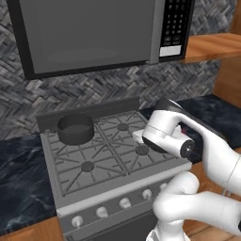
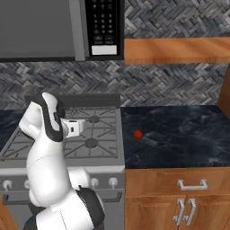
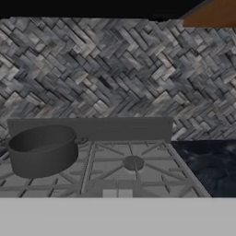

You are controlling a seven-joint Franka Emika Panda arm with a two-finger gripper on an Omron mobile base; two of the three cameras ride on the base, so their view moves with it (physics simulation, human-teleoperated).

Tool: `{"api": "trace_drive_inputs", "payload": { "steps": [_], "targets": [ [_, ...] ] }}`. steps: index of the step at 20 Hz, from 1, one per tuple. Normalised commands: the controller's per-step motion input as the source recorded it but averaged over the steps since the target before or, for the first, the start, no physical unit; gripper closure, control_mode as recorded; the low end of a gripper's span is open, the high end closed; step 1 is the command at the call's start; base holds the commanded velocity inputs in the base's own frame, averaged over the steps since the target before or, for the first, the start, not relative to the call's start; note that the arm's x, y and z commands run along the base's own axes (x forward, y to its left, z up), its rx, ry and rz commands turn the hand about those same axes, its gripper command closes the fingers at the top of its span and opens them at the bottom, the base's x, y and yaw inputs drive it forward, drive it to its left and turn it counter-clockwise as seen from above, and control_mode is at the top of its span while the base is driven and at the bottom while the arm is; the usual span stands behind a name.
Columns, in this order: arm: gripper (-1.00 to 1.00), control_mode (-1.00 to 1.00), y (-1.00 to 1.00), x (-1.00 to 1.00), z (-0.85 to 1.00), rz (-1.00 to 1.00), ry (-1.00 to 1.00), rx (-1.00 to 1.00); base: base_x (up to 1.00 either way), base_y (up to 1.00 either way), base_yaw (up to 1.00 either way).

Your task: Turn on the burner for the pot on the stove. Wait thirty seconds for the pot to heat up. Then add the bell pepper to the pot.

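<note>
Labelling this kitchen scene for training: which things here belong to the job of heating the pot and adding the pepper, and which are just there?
Belongs to the job:
- pot, on the stove's rear left grate
- stove and its knobs
- bell pepper, on the dark counter right of the stove

Just there:
- microwave
- cabinet handles

Grey herringbone tile wall (image 2: pixel 179 85), dark marble counter (image 2: pixel 179 134), seemingly wooden cabinets (image 2: pixel 179 197).

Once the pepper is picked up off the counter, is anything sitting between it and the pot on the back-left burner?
Nothing visible blocks that path. The bell pepper lies alone on the dark counter right of the stove. Between it and the pot are only bare grates; the arm's own hand hovers over the right burners.
</note>
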Motion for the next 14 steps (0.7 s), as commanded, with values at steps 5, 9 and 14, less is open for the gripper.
{"api": "trace_drive_inputs", "payload": {
  "steps": [5, 9, 14],
  "targets": [
    [1.00, 1.00, 0.00, 0.00, 0.00, 0.00, 0.00, 0.00, 0.63, 0.00, -0.03],
    [1.00, 1.00, 0.00, 0.00, 0.00, 0.00, 0.00, 0.00, 0.45, 0.00, 0.00],
    [1.00, 1.00, 0.00, 0.00, 0.00, 0.00, 0.00, 0.00, 0.54, 0.12, 0.00]
  ]
}}
